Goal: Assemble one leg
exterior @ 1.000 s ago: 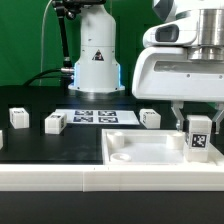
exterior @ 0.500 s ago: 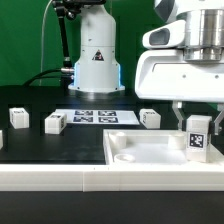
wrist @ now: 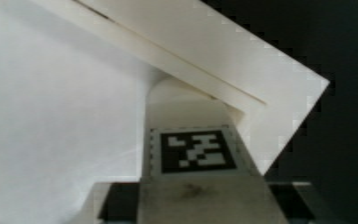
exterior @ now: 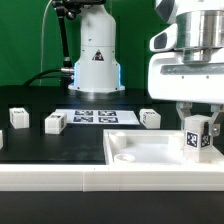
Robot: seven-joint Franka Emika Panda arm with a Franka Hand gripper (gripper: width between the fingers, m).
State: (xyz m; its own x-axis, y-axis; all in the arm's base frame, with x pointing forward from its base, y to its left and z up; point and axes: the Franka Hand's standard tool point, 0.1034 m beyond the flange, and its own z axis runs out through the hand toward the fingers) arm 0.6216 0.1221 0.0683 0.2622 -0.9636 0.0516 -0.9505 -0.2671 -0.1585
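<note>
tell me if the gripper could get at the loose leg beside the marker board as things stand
Probably not right now. The gripper is shut on a leg over the white panel, so its jaws are occupied. The loose leg itself stands in the open, nothing over it, beside the marker board.

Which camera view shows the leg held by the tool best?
The wrist view: the leg fills the picture and its marker tag is plain. The exterior view shows it small, upright over the white panel, between the fingers of the tool.
</note>
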